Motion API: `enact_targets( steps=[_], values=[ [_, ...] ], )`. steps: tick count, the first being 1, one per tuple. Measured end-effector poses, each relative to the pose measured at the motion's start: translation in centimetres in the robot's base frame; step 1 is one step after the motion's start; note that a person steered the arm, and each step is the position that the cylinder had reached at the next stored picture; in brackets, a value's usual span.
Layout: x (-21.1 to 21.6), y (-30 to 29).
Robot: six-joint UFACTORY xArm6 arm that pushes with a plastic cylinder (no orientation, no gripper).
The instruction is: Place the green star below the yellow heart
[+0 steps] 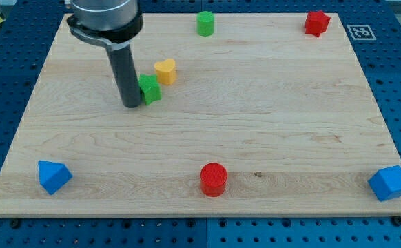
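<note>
While my tip [131, 105] touches the green star [149, 89] below-left of the yellow heart [165, 70], no claw or writing shows.

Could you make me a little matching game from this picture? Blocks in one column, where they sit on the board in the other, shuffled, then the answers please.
Blocks:
1. green star
2. red cylinder
3. green cylinder
4. red star

Places:
A. view's top right corner
B. near the view's bottom edge, about the middle
C. near the view's top edge, about the middle
D. beside my tip, just below-left of the yellow heart

Pairs: 1-D, 2-B, 3-C, 4-A
</note>
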State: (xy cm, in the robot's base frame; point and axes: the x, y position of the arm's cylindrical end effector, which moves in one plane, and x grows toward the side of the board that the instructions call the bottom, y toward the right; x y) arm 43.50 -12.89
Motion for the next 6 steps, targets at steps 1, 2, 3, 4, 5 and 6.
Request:
enact_targets(
  steps=[1,2,3,4,5,6],
  values=[
    [-0.1,-2.2],
    [-3.0,-3.9],
    [-4.2,-3.6],
    [-3.5,-0.7],
    [-2.9,2.1],
    [-2.9,3.9]
  ],
)
